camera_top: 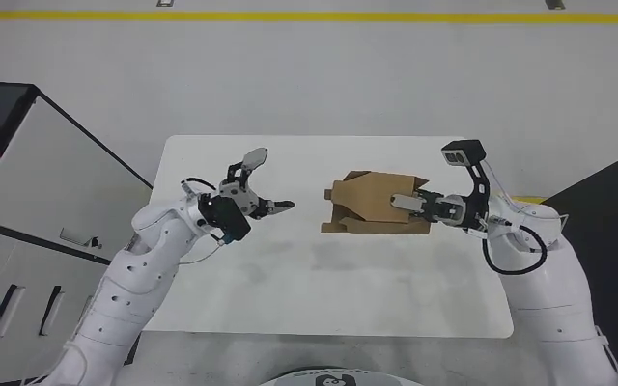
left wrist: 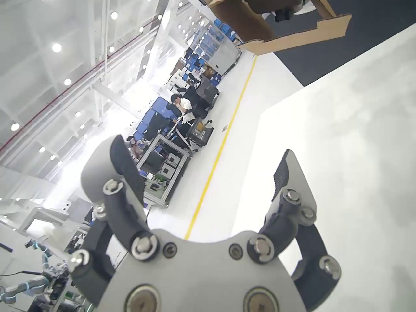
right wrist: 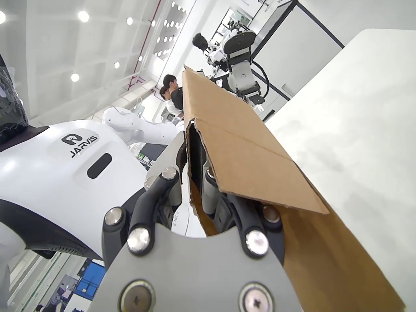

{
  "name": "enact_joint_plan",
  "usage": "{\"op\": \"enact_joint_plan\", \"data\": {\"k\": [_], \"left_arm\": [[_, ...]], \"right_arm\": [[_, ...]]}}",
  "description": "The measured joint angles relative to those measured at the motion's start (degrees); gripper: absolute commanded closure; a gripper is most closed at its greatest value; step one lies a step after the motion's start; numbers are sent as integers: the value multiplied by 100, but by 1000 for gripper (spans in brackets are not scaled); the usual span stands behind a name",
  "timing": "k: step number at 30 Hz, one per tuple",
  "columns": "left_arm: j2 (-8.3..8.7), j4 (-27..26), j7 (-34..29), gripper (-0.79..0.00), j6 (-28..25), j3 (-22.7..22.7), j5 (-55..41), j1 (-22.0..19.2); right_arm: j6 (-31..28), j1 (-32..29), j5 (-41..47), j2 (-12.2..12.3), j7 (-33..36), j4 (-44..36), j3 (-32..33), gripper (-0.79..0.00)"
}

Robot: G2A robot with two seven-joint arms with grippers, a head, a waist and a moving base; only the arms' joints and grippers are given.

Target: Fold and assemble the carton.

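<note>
Top view high above the table [camera_top: 290, 289]; wrist views low, close, opposite each other, carton [camera_top: 372, 196] in all

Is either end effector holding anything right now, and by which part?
The right end effector grips the carton by a panel edge at its end nearest that arm. The left end effector is open, empty.

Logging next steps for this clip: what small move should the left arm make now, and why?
Probably bring the left gripper across to the free end of the carton. Its fingers are open and apart from it, while the right gripper alone holds it.
</note>
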Motion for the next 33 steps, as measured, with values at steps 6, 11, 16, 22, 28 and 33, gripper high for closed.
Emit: {"op": "enact_joint_plan", "data": {"k": [6, 11, 16, 22, 28, 33], "left_arm": [[-12, 119, -858, -785, -1333, -270, -2130, 107], [-9, 114, -962, -785, -1373, -281, -2226, 112], [-20, 26, -1047, -785, -1477, -236, -2457, 122], [39, -60, -2426, -785, -2637, -410, -3369, 19], [43, -89, -2547, -126, -2631, -421, -3354, 13], [34, -224, -2767, 0, -2660, -318, -3458, 37]], "right_arm": [[-91, -59, -112, 16, -66, 0, 14, 0], [-112, -72, -75, 19, -35, 60, 6, 0], [-73, -121, -184, 17, -157, 28, -28, 0], [-99, -132, -460, 35, -244, 73, -43, 0], [-120, -117, -491, 38, -234, 77, -34, 0], [-119, -117, -490, 38, -234, 77, -34, 0]]}}
